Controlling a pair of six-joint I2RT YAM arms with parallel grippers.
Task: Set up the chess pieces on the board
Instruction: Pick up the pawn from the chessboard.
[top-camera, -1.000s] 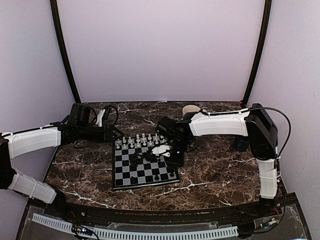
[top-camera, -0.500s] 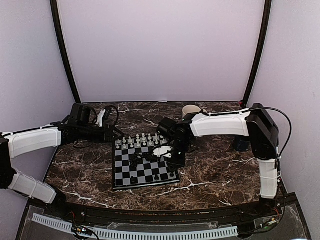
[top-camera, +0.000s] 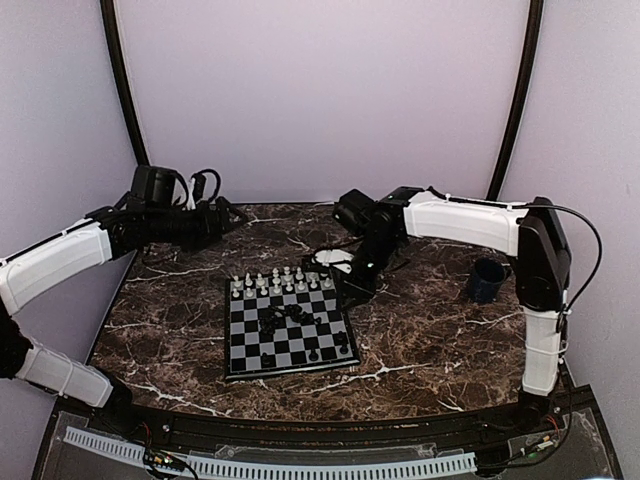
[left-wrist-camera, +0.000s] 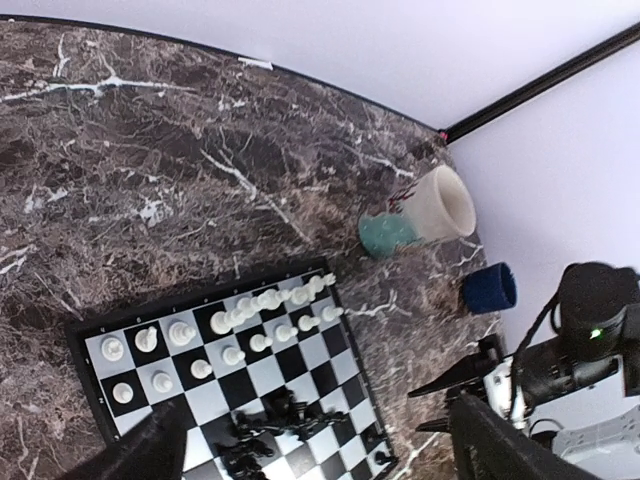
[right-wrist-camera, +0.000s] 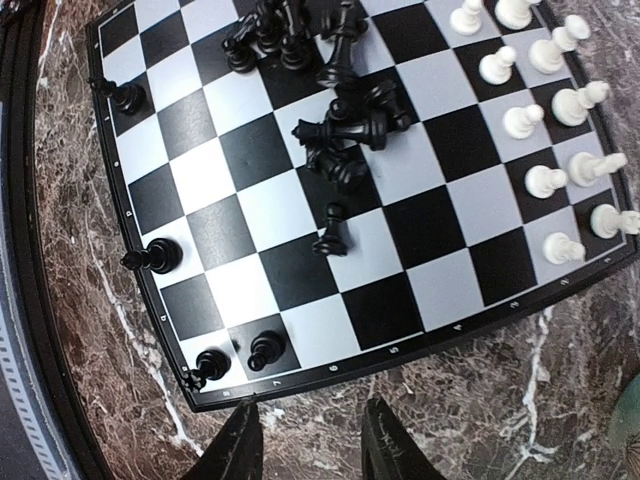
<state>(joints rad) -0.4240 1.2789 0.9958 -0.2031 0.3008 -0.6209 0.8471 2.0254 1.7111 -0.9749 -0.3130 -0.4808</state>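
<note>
The board lies in the middle of the table. White chess pieces stand in two rows along its far side. Black chess pieces lie heaped near its centre, and a few black ones stand near the corner. My right gripper hovers over the marble just off the board's right edge, open, with nothing between its fingers. High at the back left, my left gripper is spread wide and empty, with its dark fingers at the bottom corners of the left wrist view.
A dark blue cup stands on the table's right side. In the left wrist view a cream and teal mug stands upright behind the board, near the blue cup. Black frame posts rise at the back corners.
The left arm has lifted and drawn back to the rear left, and its gripper has opened wide. The right gripper has risen off the board's right side toward the back and opened.
</note>
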